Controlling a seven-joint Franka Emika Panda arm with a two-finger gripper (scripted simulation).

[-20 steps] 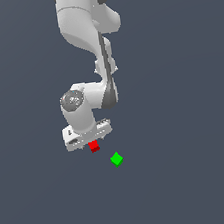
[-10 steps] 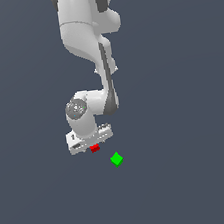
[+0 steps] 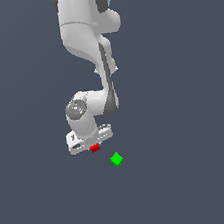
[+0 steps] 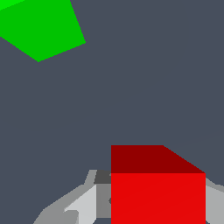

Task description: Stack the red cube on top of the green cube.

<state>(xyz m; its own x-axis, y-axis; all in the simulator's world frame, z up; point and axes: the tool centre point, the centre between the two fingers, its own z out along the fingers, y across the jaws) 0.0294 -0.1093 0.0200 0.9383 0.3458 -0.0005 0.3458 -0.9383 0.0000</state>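
Claw | you had it low over the red cube, fingers flanking it; closure unclear | green cube lay near, apart from the red cube

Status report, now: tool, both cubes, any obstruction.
Tool low around red cube; grip not confirmed. Green cube apart, on exterior view's right, bare on top. No obstruction between them.

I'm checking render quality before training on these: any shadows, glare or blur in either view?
Exterior view: sharp, flat lighting, soft shading on the arm, no cast shadow under the green cube or red cube. Wrist view: no blur or glare; the red cube's top face renders brighter than its side; the green cube is cropped.
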